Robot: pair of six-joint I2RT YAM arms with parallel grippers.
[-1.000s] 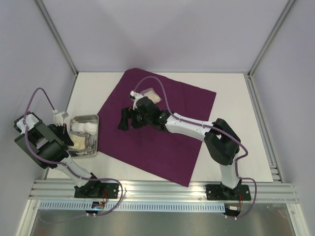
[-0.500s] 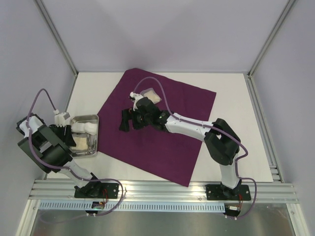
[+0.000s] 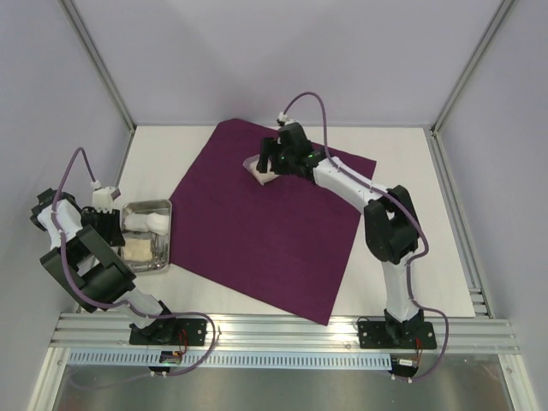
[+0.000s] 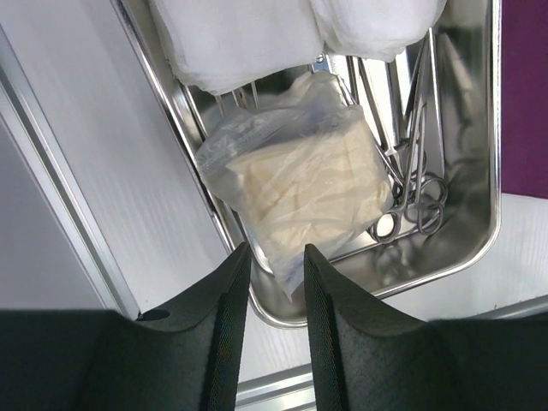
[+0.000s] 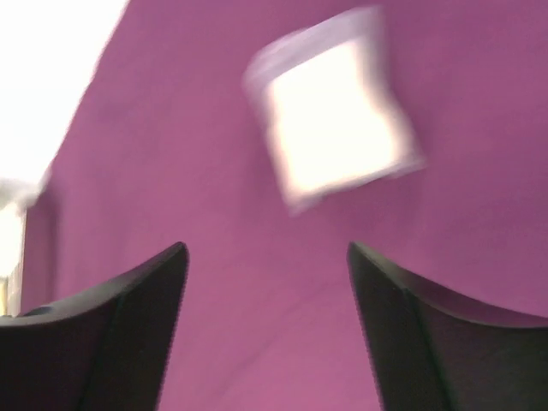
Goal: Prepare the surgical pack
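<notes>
The surgical pack (image 3: 274, 231) lies spread as a large plum-purple sheet on the white table; it fills the right wrist view (image 5: 257, 325). A white sealed packet (image 3: 262, 170) rests on its far part, blurred in the right wrist view (image 5: 334, 128). My right gripper (image 3: 266, 157) (image 5: 266, 247) hovers over the sheet just short of that packet, open wide and holding nothing. My left gripper (image 3: 110, 221) (image 4: 276, 250) stands open by a narrow gap above the near rim of a steel tray (image 4: 462, 248). A bagged gauze pack (image 4: 308, 188) lies in the tray, one corner showing in that gap.
The steel tray (image 3: 145, 203) sits left of the sheet and holds folded white cloth (image 4: 240, 34) and metal forceps (image 4: 411, 205). Frame posts and pale grey walls close in the table. An aluminium rail (image 3: 282, 330) runs along the near edge.
My right arm has swung from the sheet's middle to its far part by the white packet. My left gripper has gone from shut to open and stayed at the rim of the tray.
</notes>
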